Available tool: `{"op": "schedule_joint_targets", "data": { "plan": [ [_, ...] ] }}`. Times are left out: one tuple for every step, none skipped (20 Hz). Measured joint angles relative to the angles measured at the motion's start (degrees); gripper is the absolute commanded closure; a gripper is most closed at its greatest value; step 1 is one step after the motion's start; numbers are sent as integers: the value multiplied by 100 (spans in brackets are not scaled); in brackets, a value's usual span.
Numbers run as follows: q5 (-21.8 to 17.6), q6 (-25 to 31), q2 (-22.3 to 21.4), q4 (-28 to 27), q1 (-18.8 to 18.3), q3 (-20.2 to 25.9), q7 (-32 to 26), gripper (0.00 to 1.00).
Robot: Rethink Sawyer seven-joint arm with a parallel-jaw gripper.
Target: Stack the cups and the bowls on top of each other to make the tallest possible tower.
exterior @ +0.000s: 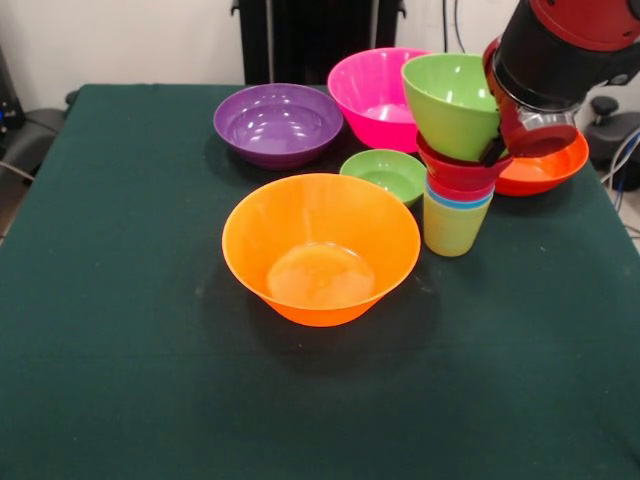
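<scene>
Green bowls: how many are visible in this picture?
2. A lime green bowl sits tilted atop the tower; a small green bowl rests on the table behind the big orange bowl.

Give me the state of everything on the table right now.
Tower: standing, yellow-green cup at base.
Lime bowl: tilted atop tower, gripper at its rim.
Orange bowl: upright, empty.
Purple bowl: upright, empty.
Pink bowl: upright.
Small green bowl: upright, empty.
Red-orange bowl: partly hidden.
</scene>
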Motion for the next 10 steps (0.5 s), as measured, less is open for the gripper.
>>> {"op": "schedule_joint_targets", "data": {
  "plan": [
    [0,0,2,0,21,-1,0,100],
    [0,0,4,0,40,0,0,100],
    [0,0,8,0,73,0,0,100],
    [0,0,12,0,102,0,0,100],
    [1,0,17,0,137,0,0,100],
    [1,0,19,-1,159,0,0,100],
    [1,1,22,-1,221,0,0,0],
    [1,1,22,-2,228,0,0,0],
    [1,1,22,-4,234,0,0,0],
    [1,1,22,-5,240,0,0,0]
  ]
}}
